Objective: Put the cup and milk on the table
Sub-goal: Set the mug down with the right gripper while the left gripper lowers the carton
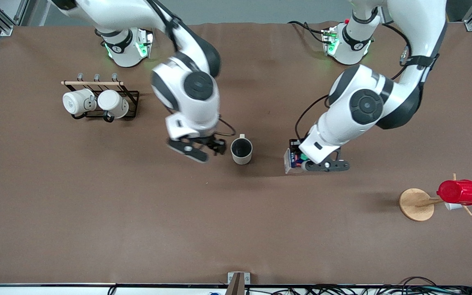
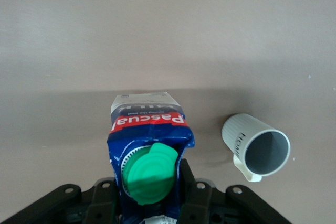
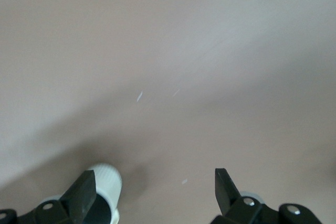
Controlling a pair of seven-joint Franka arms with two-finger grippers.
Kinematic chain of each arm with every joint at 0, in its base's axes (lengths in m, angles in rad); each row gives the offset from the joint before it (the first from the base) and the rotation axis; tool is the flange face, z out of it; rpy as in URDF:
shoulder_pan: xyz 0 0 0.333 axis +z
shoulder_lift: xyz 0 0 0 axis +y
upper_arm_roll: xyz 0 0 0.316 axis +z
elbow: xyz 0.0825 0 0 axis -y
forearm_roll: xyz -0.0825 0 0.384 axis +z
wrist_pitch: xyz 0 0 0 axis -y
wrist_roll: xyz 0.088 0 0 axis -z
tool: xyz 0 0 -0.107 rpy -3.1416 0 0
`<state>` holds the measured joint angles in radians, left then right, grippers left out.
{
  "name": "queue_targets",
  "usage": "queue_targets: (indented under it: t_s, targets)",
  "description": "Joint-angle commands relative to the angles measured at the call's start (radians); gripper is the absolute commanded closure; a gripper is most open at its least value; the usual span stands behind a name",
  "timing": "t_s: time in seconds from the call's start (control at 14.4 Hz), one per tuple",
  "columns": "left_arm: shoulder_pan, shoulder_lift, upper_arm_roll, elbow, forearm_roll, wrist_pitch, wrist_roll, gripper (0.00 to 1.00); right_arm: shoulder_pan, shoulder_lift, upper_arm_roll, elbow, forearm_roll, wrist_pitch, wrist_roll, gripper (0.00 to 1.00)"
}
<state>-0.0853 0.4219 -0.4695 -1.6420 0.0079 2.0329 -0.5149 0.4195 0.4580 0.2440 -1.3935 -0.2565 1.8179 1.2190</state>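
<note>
The cream-beige cup (image 1: pixel 241 150) stands upright on the brown table (image 1: pixel 137 229) near its middle, dark inside showing. My right gripper (image 1: pixel 210 147) is open and empty, well above the table beside the cup toward the right arm's end. In the right wrist view the cup (image 3: pixel 106 183) sits by one finger, outside the open gripper (image 3: pixel 153 188). My left gripper (image 1: pixel 296 160) is shut on the blue-and-white milk (image 1: pixel 290 162), held upright with the gripper well above the table, toward the left arm's end from the cup. The left wrist view shows the milk (image 2: pixel 149 127), its green cap (image 2: pixel 151 174) and the cup (image 2: pixel 256 148) apart from it.
A black wire rack (image 1: pixel 131 107) with two white mugs (image 1: pixel 96 102) stands toward the right arm's end. A wooden stand (image 1: pixel 416 204) holding a red ribbed cup (image 1: pixel 459 191) stands toward the left arm's end, nearer the camera. Cables run along the front table edge.
</note>
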Motion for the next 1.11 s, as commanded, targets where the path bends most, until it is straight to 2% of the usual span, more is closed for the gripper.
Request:
queue_targets:
  t_s: [0.0, 0.28, 0.35, 0.49, 0.62, 0.76, 0.83, 0.97, 1.04]
  targets:
    - [-0.031, 0.037, -0.004, 0.016, -0.005, 0.009, -0.007, 0.62, -0.144, -0.146, 0.015, -0.073, -0.021, -0.087, -0.102, 0.0]
    - [-0.089, 0.081, -0.004, 0.016, -0.002, 0.062, -0.008, 0.62, -0.309, -0.283, -0.006, -0.071, -0.001, -0.207, -0.37, 0.0]
    - [-0.103, 0.089, -0.004, 0.016, -0.002, 0.076, -0.013, 0.62, -0.333, -0.31, -0.034, -0.07, 0.035, -0.218, -0.428, 0.0]
    - [-0.129, 0.106, -0.004, 0.016, 0.0, 0.092, -0.04, 0.62, -0.364, -0.372, -0.135, -0.07, 0.144, -0.256, -0.606, 0.0]
    - [-0.146, 0.113, -0.003, 0.016, 0.0, 0.093, -0.05, 0.62, -0.373, -0.41, -0.245, -0.068, 0.207, -0.301, -0.802, 0.0]
    - [-0.152, 0.126, -0.001, 0.016, 0.0, 0.095, -0.05, 0.61, -0.482, -0.42, -0.256, -0.068, 0.255, -0.304, -1.031, 0.0]
    - [-0.152, 0.127, -0.003, 0.016, 0.0, 0.108, -0.05, 0.6, -0.493, -0.415, -0.265, -0.068, 0.26, -0.299, -1.129, 0.0]
    - [-0.152, 0.129, -0.003, 0.016, 0.0, 0.131, -0.05, 0.52, -0.489, -0.415, -0.285, -0.07, 0.26, -0.295, -1.167, 0.0]
    - [-0.152, 0.129, -0.003, 0.016, 0.0, 0.133, -0.051, 0.37, -0.481, -0.415, -0.284, -0.07, 0.26, -0.292, -1.165, 0.0]
